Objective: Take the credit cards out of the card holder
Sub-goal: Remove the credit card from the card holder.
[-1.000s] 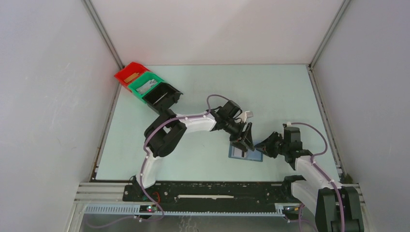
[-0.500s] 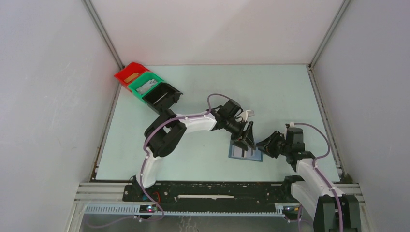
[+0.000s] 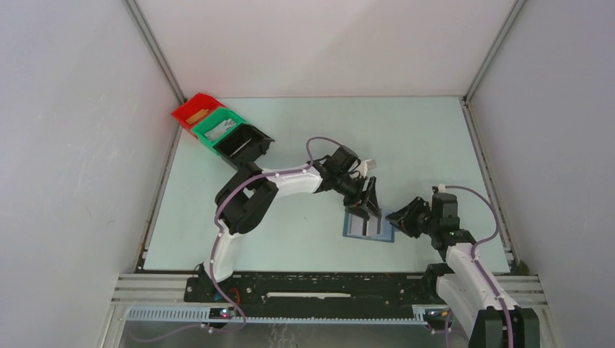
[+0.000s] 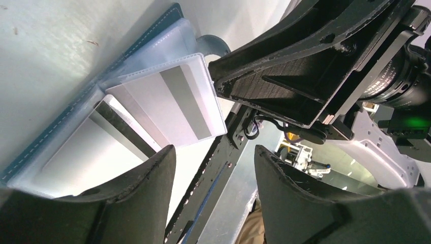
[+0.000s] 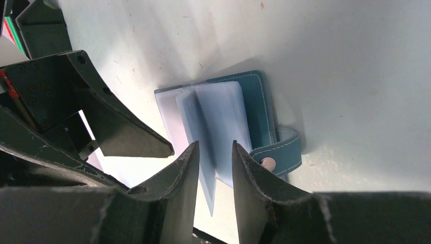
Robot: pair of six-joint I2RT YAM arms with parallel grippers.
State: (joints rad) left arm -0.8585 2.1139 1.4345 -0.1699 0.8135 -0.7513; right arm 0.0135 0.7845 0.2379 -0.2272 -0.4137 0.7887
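The slate-blue card holder (image 3: 368, 228) lies open on the table between the two grippers. In the left wrist view its clear sleeves hold a pale card with a grey stripe (image 4: 175, 107) and a pale card with a dark stripe (image 4: 96, 150). My left gripper (image 3: 368, 212) hovers just over the holder, open and empty (image 4: 213, 155). My right gripper (image 3: 401, 217) is at the holder's right edge. In the right wrist view its jaws (image 5: 213, 147) stand narrowly apart around an upright clear sleeve leaf (image 5: 206, 132), not visibly touching it. The holder's tab with its snap (image 5: 279, 152) lies to the right.
Red (image 3: 190, 107), green (image 3: 212, 122) and black (image 3: 250, 145) bins stand in a row at the far left; the red holds something tan, the green something pale. Grey walls enclose the table. The black base rail (image 3: 312, 286) runs along the near edge.
My left gripper has drawn slightly away over the holder. My right arm has shifted a little to the right. The holder stays in the same place.
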